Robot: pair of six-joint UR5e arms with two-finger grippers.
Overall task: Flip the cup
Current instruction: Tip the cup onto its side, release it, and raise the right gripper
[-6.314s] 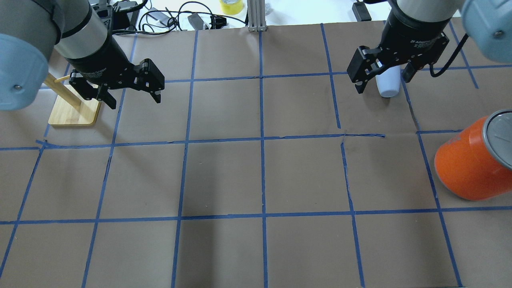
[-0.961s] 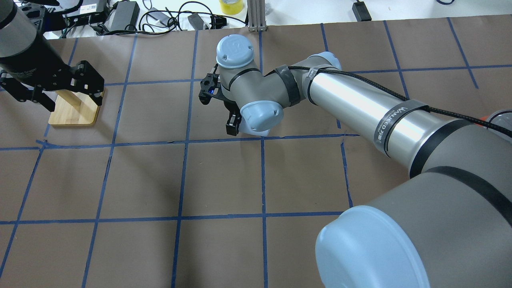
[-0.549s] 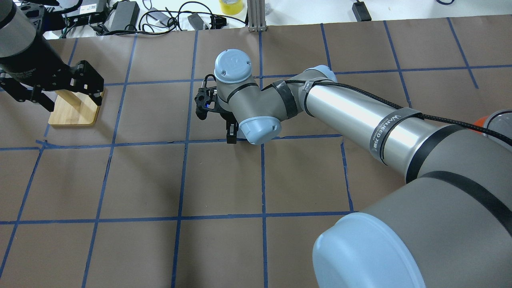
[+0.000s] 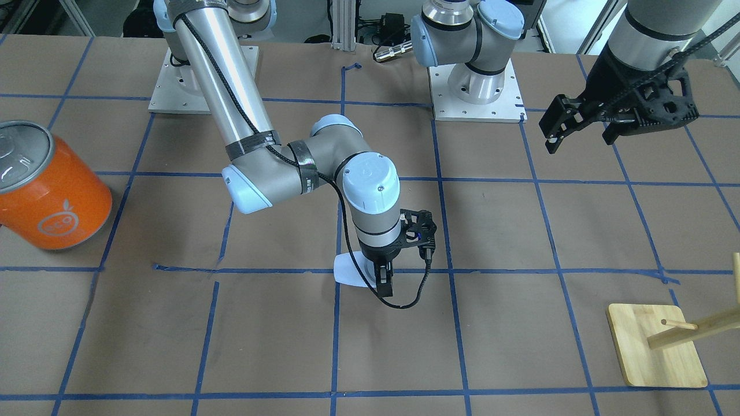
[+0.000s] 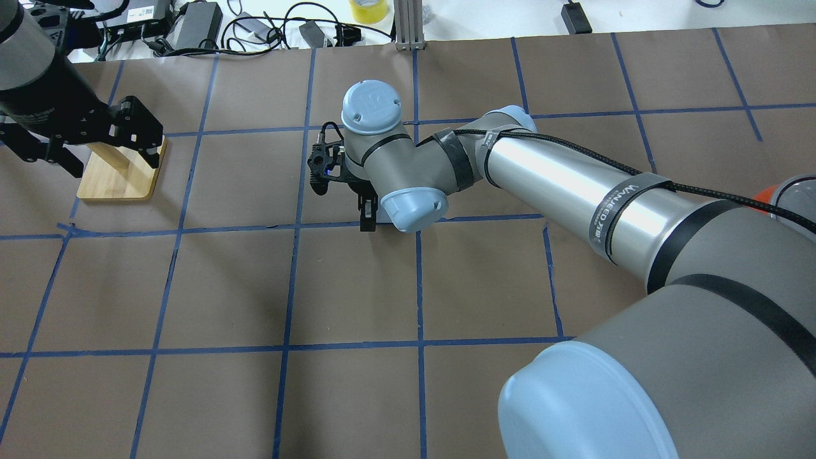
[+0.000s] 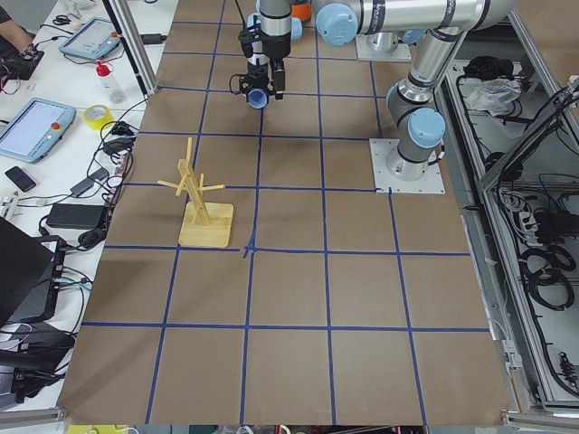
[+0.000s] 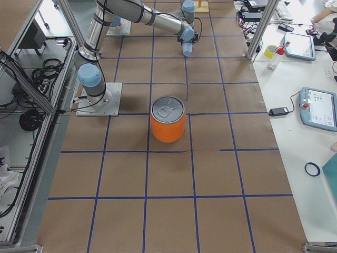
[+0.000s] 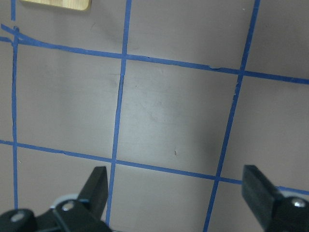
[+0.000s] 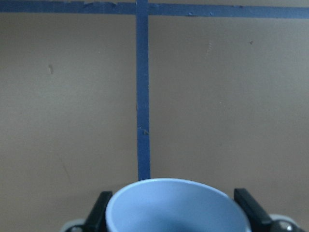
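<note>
The cup (image 9: 176,205) is a pale blue-white tumbler, and its open mouth faces the right wrist camera. My right gripper (image 4: 378,277) is opening around the cup, with a finger (image 9: 99,215) on each side of the rim. The cup (image 4: 348,270) is low over the table's middle, by a crossing of blue tape lines. In the overhead view my right wrist (image 5: 408,207) hides the cup. I cannot tell whether the cup touches the table. My left gripper (image 5: 108,159) is open and empty high above the bare table, on the near side of the wooden stand.
A big orange container (image 4: 52,190) with a grey lid stands at the table's right side. A wooden peg stand (image 4: 656,346) sits at the far left. My right arm (image 5: 574,185) stretches across the table's middle. Cables and boxes (image 5: 191,22) lie beyond the far edge.
The right gripper has carried the cup from the far right to the table's middle. In the last second the wrist shifted slightly left and now covers the cup from above. The left arm has drawn back left.
</note>
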